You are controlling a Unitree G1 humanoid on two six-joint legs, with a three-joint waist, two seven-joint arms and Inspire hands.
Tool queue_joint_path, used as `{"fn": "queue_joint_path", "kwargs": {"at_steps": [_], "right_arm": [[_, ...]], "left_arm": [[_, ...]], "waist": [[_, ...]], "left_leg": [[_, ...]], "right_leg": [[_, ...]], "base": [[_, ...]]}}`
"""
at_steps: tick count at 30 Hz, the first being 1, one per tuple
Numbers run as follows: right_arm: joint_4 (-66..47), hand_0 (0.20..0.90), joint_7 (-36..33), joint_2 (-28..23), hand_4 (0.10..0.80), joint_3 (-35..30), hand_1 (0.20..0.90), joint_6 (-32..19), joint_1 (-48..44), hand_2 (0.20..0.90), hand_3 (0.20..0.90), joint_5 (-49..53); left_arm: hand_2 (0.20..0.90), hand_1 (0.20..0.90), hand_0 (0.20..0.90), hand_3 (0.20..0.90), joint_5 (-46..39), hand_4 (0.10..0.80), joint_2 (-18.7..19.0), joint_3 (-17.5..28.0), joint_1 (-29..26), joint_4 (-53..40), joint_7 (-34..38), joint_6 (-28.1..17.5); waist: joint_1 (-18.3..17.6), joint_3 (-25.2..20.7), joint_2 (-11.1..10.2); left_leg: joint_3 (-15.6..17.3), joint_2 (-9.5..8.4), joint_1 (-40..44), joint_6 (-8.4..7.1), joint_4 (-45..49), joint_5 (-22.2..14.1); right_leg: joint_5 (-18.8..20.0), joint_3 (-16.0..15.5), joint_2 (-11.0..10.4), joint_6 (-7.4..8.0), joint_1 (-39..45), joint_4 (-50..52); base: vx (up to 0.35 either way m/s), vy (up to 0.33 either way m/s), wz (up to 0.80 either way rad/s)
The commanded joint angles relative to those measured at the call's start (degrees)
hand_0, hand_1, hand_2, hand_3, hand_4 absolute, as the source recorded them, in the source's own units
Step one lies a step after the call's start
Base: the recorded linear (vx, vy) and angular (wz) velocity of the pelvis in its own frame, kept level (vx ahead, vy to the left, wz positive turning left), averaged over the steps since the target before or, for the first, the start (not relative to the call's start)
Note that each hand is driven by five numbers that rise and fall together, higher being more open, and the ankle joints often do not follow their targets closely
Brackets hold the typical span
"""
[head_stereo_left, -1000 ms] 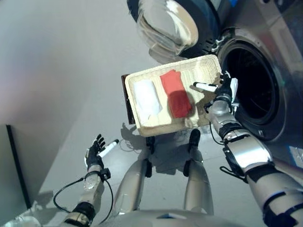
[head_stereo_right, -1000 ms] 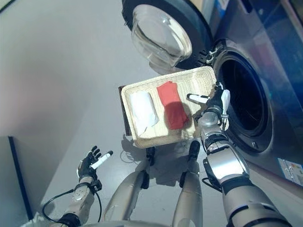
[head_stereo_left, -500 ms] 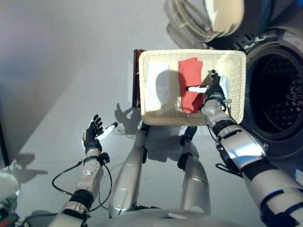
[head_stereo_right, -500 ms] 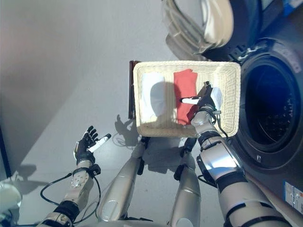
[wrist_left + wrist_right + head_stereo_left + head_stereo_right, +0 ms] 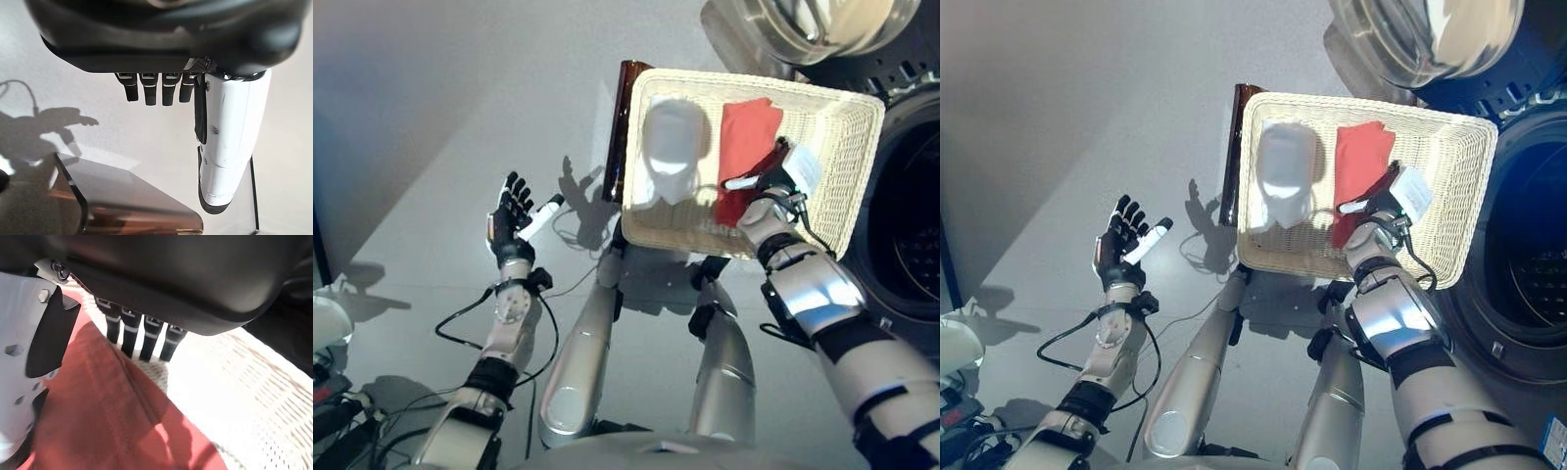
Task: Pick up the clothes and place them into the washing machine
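Whole view swung since a second ago, so camera moved; basket and machine only seem to slide. Against the basket, though, a real change: right hand (image 5: 1378, 208), earlier at the right rim beside the drum opening, now hangs over the right edge of the folded red cloth (image 5: 1361, 174) inside the shallow cream wicker basket (image 5: 1459, 235). Fingers straight and spread above the red fabric in the right wrist view, white-covered thumb out to the side, nothing held; contact with the cloth not clear. Folded white cloth (image 5: 1285, 174) lies to the left of the red one, apart from it, untouched. Both clothes in the basket, none in the machine.

Dark round opening of the grey washing machine (image 5: 1528, 245) just right of the basket, its glass door (image 5: 1430, 34) swung open at the far side. Dark brown board (image 5: 616, 137) stands against the basket's left wall.

Left hand (image 5: 1119, 251) raised well to the left over bare floor, fingers spread, empty, idle.

Probably the reach phase of the first pick: next, a lowering and closing on the red cloth, then a short carry right into the drum.
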Motion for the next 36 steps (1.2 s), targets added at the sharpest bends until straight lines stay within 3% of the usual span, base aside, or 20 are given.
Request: {"fn": "queue_joint_path", "kwargs": {"at_steps": [1, 10, 21, 22, 28, 30, 33, 34, 36], "right_arm": [[-0.81, 0.200, 2.98, -2.43, 0.300, 3.68, 0.200, 0.66, -0.57, 0.200, 0.200, -2.34], [-0.53, 0.200, 2.09, -5.24, 0.300, -0.02, 0.200, 0.51, 5.30, 0.200, 0.200, -2.89], [-1.89, 0.200, 0.81, -6.82, 0.300, -5.48, 0.200, -1.64, 11.59, 0.200, 0.200, 0.84], [-2.23, 0.200, 1.15, -6.90, 0.300, -6.94, 0.200, -2.65, 12.21, 0.200, 0.200, 2.87], [-6.80, 0.200, 4.44, -7.76, 0.300, -13.97, 0.200, -9.40, 16.27, 0.200, 0.200, 16.07], [-8.92, 0.200, 6.58, -7.80, 0.300, -19.19, 0.200, -13.57, 17.07, 0.200, 0.200, 27.65], [-9.44, 0.200, 7.48, -7.66, 0.300, -21.39, 0.200, -15.70, 17.32, 0.200, 0.200, 33.61], [-11.86, 0.200, 9.49, -6.25, 0.300, -23.46, 0.200, -18.82, 17.58, 0.200, 0.200, 41.18], [-14.03, 0.200, 10.14, -5.27, 0.300, -25.48, 0.200, -21.53, 17.95, 0.200, 0.200, 46.52]], "left_arm": [[0.900, 0.900, 0.900, 0.900, 2.38, 0.800, 0.21, -0.08, 2.34, -5.43, 1.54, -4.52], [0.900, 0.900, 0.900, 0.900, 4.13, 0.800, -0.50, -2.41, 6.00, -3.65, 0.37, -3.89], [0.900, 0.900, 0.900, 0.900, 4.90, 0.800, 0.07, -3.60, 8.90, 0.85, -1.26, -3.06], [0.900, 0.900, 0.900, 0.900, 4.99, 0.800, 0.11, -3.72, 9.10, 1.35, -1.56, -2.87], [0.900, 0.900, 0.900, 0.900, 4.33, 0.800, 0.99, -2.64, 10.04, 4.11, -2.59, -2.59], [0.900, 0.900, 0.900, 0.900, 3.92, 0.800, 1.67, -1.80, 10.38, 5.64, -3.29, -2.16], [0.900, 0.900, 0.900, 0.900, 3.58, 0.800, 2.23, -1.21, 10.40, 6.66, -3.65, -1.90], [0.900, 0.900, 0.900, 0.900, 2.72, 0.800, 2.52, -0.64, 10.41, 7.64, -4.09, -1.84], [0.900, 0.900, 0.900, 0.900, 2.79, 0.800, 2.85, -0.73, 10.07, 8.49, -4.08, -1.96]], "waist": [[2.43, 1.09, 3.80], [2.60, -0.40, 5.65], [1.89, -3.54, 5.82], [1.63, -3.49, 5.98], [0.34, -5.28, 5.62], [-0.76, -6.06, 5.48], [-1.42, -6.39, 5.36], [-2.06, -6.68, 5.39], [-2.64, -6.60, 5.30]], "left_leg": [[2.73, -1.47, -4.29, -1.99, 3.44, -4.26], [3.48, -2.15, -3.84, -1.54, 3.52, -4.51], [4.71, -2.16, -0.24, -1.26, 2.54, -4.74], [5.16, -2.18, -0.56, -0.96, 2.55, -2.95], [6.09, -2.14, 1.89, -0.84, 2.42, -3.50], [6.63, -2.15, 2.98, -0.76, 2.52, -3.92], [7.15, -2.03, 3.73, -0.80, 2.22, -4.02], [7.59, -1.97, 4.29, -0.85, 1.89, -3.97], [7.96, -1.81, 4.61, -0.88, 1.71, -3.95]], "right_leg": [[-3.00, 3.17, 0.33, 0.01, 2.37, -1.69], [-2.27, 4.33, -0.23, 0.23, 2.47, -2.48], [-0.68, 5.34, -0.42, 0.78, 6.10, -5.33], [1.11, 5.02, -0.55, 0.43, 6.10, -5.86], [1.57, 5.89, -0.37, 0.66, 8.49, -6.96], [1.79, 6.66, -0.19, 0.72, 9.31, -7.46], [1.97, 7.11, -0.06, 0.83, 9.97, -8.15], [2.09, 7.58, 0.30, 0.85, 10.27, -8.68], [2.13, 7.89, 0.46, 0.90, 10.41, -8.88]], "base": [[0.011, 0.026, -0.03], [0.017, 0.020, -0.01], [-0.008, 0.009, -0.06], [-0.096, 0.016, -0.05], [-0.002, 0.010, -0.06], [0.008, 0.006, -0.13], [-0.006, 0.026, -0.15], [-0.004, 0.022, -0.21], [-0.010, 0.015, -0.21]]}}
